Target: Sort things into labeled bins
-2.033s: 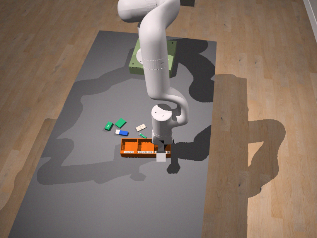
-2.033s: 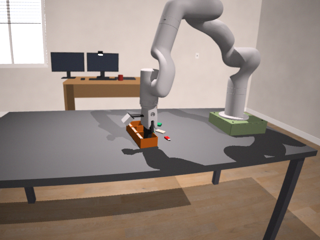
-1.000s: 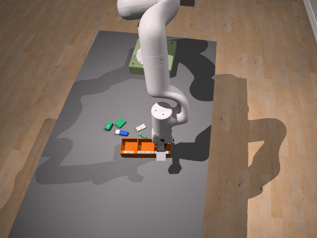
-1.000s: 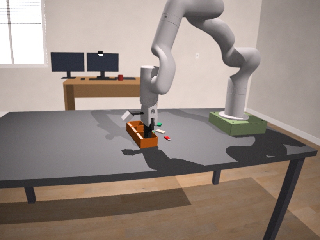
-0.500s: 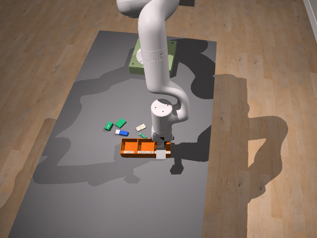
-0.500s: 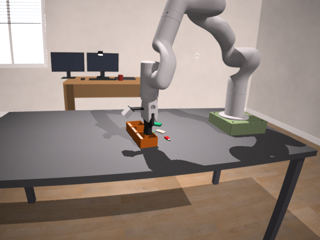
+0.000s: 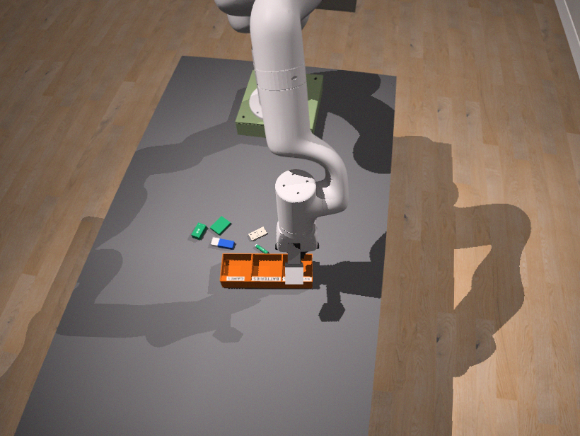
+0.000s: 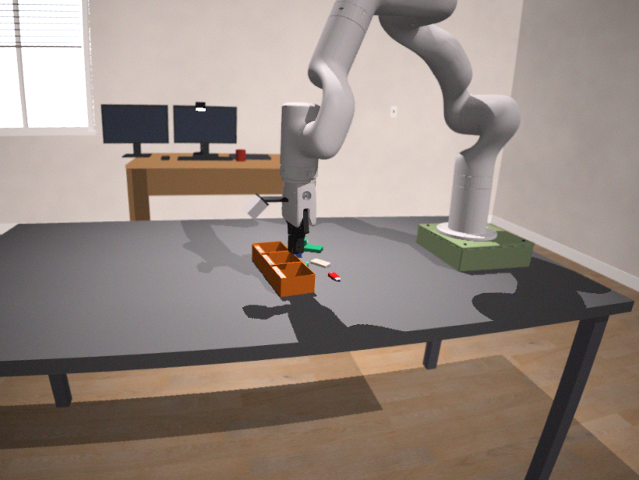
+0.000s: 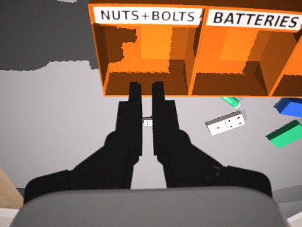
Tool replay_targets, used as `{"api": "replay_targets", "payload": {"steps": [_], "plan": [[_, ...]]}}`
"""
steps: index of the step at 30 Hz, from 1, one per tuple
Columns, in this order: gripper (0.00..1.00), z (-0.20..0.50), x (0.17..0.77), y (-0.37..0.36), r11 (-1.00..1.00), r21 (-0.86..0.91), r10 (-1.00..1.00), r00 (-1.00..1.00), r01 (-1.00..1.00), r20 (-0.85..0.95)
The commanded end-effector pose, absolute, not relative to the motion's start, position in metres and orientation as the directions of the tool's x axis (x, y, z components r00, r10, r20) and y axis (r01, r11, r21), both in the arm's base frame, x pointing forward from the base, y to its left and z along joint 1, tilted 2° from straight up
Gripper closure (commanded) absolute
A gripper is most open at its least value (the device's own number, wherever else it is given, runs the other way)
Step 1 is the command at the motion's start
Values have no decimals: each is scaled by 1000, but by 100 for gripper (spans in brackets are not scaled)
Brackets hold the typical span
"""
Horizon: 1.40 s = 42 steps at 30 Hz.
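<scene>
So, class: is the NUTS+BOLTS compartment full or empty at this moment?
Empty, as far as shown. In the wrist view the NUTS+BOLTS compartment shows only bare orange floor and walls; the shut claw hides a strip near its front rim.
</scene>
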State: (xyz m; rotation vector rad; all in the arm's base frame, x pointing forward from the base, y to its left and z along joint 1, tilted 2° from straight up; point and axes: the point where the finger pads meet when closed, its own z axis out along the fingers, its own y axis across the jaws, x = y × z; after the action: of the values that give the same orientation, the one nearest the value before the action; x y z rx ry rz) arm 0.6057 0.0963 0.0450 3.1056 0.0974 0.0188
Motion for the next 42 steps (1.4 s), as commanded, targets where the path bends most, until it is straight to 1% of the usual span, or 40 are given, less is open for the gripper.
{"api": "replay_targets", "payload": {"steps": [1, 4, 12, 24, 25, 27, 36, 38, 39, 42], "plan": [[93, 82, 607, 98, -997, 34, 63, 998, 62, 15], [93, 90, 606, 98, -997, 34, 63, 998, 62, 15], [93, 156, 605, 100, -997, 34, 63, 998, 62, 15], [93, 156, 605, 100, -997, 34, 63, 998, 62, 15], [29, 151, 601, 95, -993, 35, 113, 994, 112, 13], [29, 141, 592, 86, -977, 36, 211, 977, 211, 10], [29, 96, 552, 41, -889, 43, 456, 890, 456, -6], [29, 96, 552, 41, -889, 43, 456, 890, 456, -6], [29, 91, 547, 36, -847, 38, 530, 848, 530, -4], [29, 76, 534, 22, -846, 37, 533, 846, 532, -4]]}}
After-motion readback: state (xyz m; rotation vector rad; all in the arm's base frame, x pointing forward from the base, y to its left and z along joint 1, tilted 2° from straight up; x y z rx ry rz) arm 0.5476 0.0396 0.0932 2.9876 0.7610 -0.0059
